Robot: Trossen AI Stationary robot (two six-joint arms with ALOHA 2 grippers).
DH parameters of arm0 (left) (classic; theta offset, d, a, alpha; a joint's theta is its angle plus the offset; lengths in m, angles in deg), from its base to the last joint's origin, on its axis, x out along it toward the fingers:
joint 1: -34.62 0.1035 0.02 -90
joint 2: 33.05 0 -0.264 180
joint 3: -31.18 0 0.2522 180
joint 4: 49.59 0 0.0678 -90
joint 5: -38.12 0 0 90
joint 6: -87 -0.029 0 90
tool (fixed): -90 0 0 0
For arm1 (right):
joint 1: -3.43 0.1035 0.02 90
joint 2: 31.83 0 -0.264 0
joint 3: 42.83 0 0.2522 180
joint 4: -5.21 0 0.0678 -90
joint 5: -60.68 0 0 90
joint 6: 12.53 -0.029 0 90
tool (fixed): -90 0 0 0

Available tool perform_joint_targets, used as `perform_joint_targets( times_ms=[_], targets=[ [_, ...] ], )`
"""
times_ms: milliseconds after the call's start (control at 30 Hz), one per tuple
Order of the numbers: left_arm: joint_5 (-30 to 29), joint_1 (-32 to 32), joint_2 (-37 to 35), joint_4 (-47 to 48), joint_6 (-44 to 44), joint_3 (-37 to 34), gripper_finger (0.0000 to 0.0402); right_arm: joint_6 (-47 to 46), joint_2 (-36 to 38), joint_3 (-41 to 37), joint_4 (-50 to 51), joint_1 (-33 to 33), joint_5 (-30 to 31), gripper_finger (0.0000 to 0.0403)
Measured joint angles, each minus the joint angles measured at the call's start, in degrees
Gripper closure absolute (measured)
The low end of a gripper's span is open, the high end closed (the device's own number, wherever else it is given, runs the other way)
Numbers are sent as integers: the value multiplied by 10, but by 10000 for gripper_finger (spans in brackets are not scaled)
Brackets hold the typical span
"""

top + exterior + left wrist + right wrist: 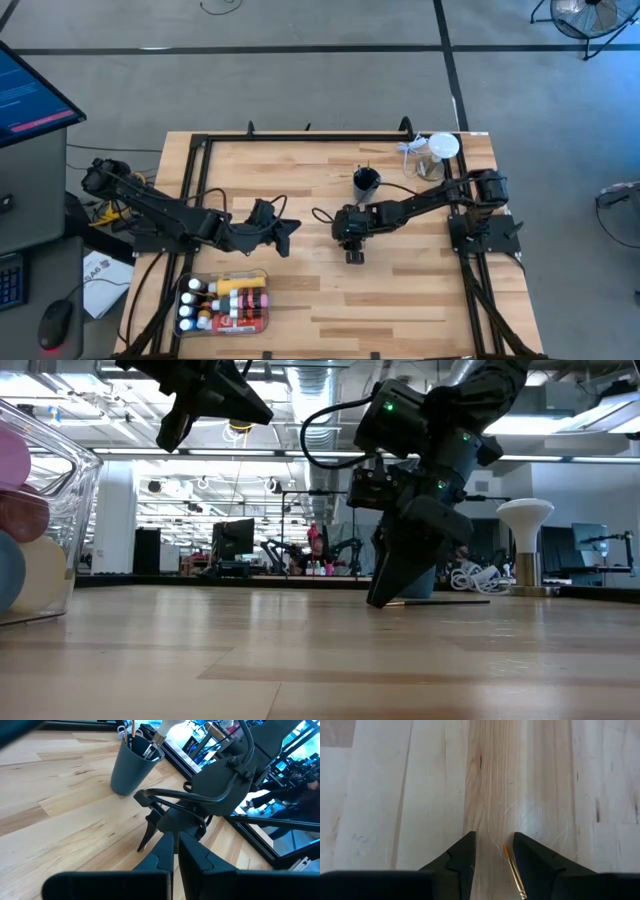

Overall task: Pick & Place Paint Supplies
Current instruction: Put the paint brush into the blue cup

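Brush (513, 874) is lying on the bench (420, 795) between my right gripper (494, 849) jaws, parted and closing; next comes lifting.

Even, bright overhead light falls on the pale wood table (400, 290), and shadows under the arms are soft. In the low view, ceiling lamps (long strips) glare white, and the near clear bin (45, 530) is blurred, as is the foreground.
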Motion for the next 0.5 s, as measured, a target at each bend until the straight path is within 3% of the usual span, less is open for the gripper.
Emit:
perform_joint_targets(
  times_ms=[500],
  targets=[
    [0,0,0,-7,0,0,402,10,1,2,24,-7,3,328]
  ],
)
